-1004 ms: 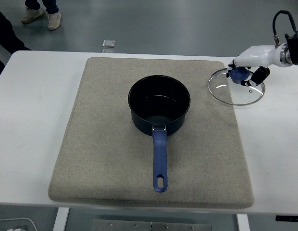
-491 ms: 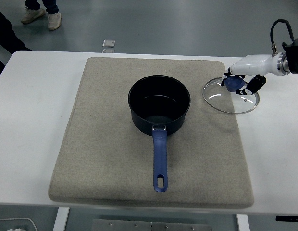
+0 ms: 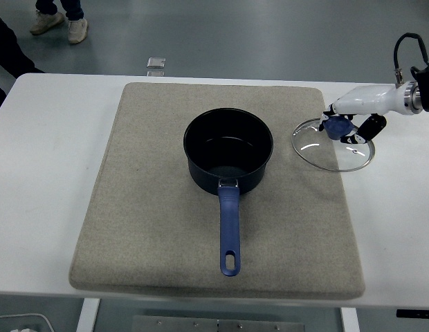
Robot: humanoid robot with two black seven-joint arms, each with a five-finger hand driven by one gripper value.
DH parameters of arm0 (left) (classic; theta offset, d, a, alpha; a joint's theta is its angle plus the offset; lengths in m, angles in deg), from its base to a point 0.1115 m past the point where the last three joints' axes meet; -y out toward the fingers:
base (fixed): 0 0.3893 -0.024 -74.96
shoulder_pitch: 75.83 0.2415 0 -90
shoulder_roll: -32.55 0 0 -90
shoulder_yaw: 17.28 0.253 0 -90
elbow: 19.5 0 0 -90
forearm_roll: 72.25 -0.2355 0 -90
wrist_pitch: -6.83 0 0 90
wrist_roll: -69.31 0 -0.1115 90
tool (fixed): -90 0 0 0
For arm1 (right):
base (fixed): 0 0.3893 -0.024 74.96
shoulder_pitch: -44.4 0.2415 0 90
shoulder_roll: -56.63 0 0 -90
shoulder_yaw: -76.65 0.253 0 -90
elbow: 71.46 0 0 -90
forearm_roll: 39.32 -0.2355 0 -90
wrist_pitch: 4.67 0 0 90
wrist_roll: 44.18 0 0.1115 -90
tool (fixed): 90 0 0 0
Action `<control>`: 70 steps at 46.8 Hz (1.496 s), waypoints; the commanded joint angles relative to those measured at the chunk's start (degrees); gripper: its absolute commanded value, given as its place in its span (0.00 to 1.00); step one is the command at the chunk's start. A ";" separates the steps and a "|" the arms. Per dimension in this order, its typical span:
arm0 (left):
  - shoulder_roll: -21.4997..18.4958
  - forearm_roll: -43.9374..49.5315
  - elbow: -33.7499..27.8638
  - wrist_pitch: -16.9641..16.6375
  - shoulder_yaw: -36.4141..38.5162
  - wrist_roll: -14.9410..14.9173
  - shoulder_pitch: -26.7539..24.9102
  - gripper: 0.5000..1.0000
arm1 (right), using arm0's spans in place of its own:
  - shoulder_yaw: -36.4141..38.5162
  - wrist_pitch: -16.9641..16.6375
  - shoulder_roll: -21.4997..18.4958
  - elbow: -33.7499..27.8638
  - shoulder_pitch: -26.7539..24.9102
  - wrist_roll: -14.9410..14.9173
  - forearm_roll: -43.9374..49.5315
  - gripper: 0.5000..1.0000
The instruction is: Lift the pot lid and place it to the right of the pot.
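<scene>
A dark blue pot (image 3: 228, 150) with a long blue handle (image 3: 230, 232) pointing toward me stands uncovered in the middle of the grey mat (image 3: 152, 228). The glass lid (image 3: 332, 145) with a blue knob (image 3: 336, 126) is to the right of the pot, half over the mat's right edge and half over the white table. My right hand (image 3: 347, 123) comes in from the right edge with its fingers curled around the knob. Whether the lid rests on the surface or hangs just above it, I cannot tell. The left arm is out of view.
The white table (image 3: 48, 173) stretches left and right of the mat. A small square object (image 3: 156, 62) lies on the floor beyond the far edge. A person's shoes (image 3: 61, 24) show at the top left.
The lid, held by my right hand, shifted left toward the mat and sank lower; in the last half second it settled slightly down and to the right.
</scene>
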State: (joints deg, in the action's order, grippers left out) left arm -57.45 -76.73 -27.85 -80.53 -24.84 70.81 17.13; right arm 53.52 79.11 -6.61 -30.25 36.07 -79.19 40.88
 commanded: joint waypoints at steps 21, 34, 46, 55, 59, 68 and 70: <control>0.00 0.00 0.00 0.00 0.00 0.00 0.03 1.00 | 0.10 1.04 -0.83 0.72 -1.69 0.01 -1.89 0.00; 0.00 0.00 0.00 0.00 0.00 0.00 -0.06 1.00 | 0.10 1.13 -0.22 1.60 -1.60 0.01 -1.98 0.00; 0.00 0.00 0.00 0.00 0.00 0.00 0.03 1.00 | -0.08 -0.45 -0.22 3.26 -1.69 0.01 -6.19 0.90; 0.00 0.00 0.00 0.00 0.00 0.00 0.03 1.00 | 0.27 -3.79 -0.13 3.27 -1.34 0.01 -11.11 0.90; 0.00 0.00 0.00 0.00 0.00 0.00 0.03 1.00 | 0.19 -3.79 -0.13 3.27 -1.34 0.01 -12.26 0.90; 0.00 0.00 0.00 0.00 0.00 0.00 -0.06 1.00 | 0.19 -3.62 -0.04 3.09 -0.81 0.01 -12.18 0.90; 0.00 0.00 0.00 0.00 0.00 0.00 -0.06 1.00 | 0.19 -3.36 -0.04 3.00 -0.81 0.01 -11.91 0.90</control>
State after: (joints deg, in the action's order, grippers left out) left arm -57.45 -76.73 -27.85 -80.53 -24.84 70.81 17.09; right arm 53.71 75.41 -6.66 -27.13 35.13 -79.18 28.61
